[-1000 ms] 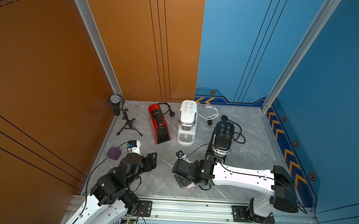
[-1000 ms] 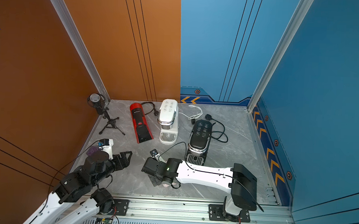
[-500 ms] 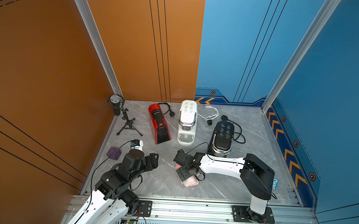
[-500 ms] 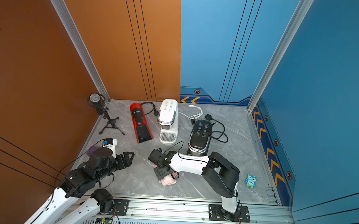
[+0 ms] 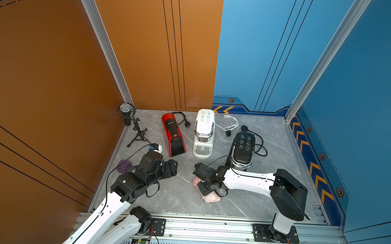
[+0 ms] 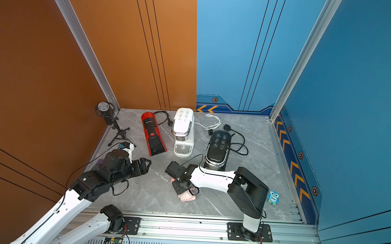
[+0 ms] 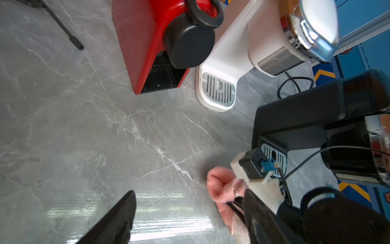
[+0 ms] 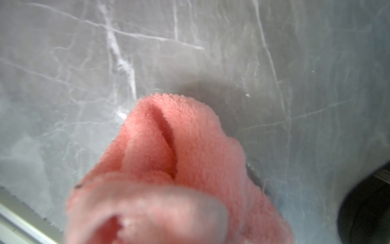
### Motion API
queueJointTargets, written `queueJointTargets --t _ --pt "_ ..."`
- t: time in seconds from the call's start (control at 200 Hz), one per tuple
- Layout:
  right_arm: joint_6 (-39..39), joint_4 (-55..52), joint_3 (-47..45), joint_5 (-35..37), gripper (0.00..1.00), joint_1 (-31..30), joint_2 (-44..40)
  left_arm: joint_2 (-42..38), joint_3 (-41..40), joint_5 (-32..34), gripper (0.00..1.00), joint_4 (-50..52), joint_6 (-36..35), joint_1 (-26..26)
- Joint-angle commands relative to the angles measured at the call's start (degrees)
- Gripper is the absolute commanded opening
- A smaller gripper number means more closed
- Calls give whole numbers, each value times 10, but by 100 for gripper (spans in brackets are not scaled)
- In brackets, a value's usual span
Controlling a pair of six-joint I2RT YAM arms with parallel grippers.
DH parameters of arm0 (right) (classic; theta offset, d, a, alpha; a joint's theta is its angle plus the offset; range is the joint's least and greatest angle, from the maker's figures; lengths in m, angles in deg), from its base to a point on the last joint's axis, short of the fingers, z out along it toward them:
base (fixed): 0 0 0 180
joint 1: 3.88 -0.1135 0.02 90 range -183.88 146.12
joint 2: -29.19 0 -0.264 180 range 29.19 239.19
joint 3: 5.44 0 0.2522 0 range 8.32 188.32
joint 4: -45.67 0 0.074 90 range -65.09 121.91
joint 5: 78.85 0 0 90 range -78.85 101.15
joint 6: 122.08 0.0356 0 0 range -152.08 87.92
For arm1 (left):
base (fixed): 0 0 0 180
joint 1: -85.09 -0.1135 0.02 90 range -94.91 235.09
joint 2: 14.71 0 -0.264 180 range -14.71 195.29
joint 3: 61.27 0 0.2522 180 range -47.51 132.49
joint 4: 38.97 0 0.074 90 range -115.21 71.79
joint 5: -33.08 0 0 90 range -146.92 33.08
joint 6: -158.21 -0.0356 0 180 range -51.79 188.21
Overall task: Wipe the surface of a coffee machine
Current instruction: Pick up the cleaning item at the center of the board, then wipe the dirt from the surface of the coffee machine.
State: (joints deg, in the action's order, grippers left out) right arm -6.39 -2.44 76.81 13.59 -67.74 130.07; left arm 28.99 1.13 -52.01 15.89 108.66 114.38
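Hovering empty with its fingers apart, the left hand (image 5: 173,167) hangs near the red coffee machine (image 5: 173,135), with the white coffee machine (image 5: 203,132) beside it. The right hand (image 5: 206,190) is clamped on a bunched pink cloth (image 5: 212,198) lying on the surface (image 5: 181,195), just in front of the glossy black coffee machine (image 5: 243,148). That pinch looks shallow to me, so the cloth may slip free on the lift.

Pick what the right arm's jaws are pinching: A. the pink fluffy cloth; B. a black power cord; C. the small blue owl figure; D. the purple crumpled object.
A: the jaws of the right arm close on the pink fluffy cloth, which bunches up in the right wrist view.
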Motion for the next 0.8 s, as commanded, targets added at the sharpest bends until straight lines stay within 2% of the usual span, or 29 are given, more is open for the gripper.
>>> queueJointTargets --t 0.0,0.205,0.29,0.415,0.495,0.645,0.746,0.791 --pt "6 -94 67 75 0 -9 -91 26 48 -23 80 -13 -23 -2" --pt "11 -201 161 184 0 4 -223 71 121 -38 79 -19 -23 14" --pt "6 -243 173 229 0 40 -268 108 148 -43 78 -31 -24 44" --pt "-13 -239 128 168 0 150 -326 175 194 -2 78 -46 -37 120" --pt "-25 -217 100 106 0 197 -340 211 211 -2 79 -70 -36 149" --pt "-32 -188 68 55 0 232 -325 288 242 -15 79 -101 -30 179" --pt "-19 -168 43 45 0 232 -317 324 273 -11 81 -102 -30 185" --pt "-15 -153 25 49 0 254 -322 335 283 -5 83 -102 -31 187"
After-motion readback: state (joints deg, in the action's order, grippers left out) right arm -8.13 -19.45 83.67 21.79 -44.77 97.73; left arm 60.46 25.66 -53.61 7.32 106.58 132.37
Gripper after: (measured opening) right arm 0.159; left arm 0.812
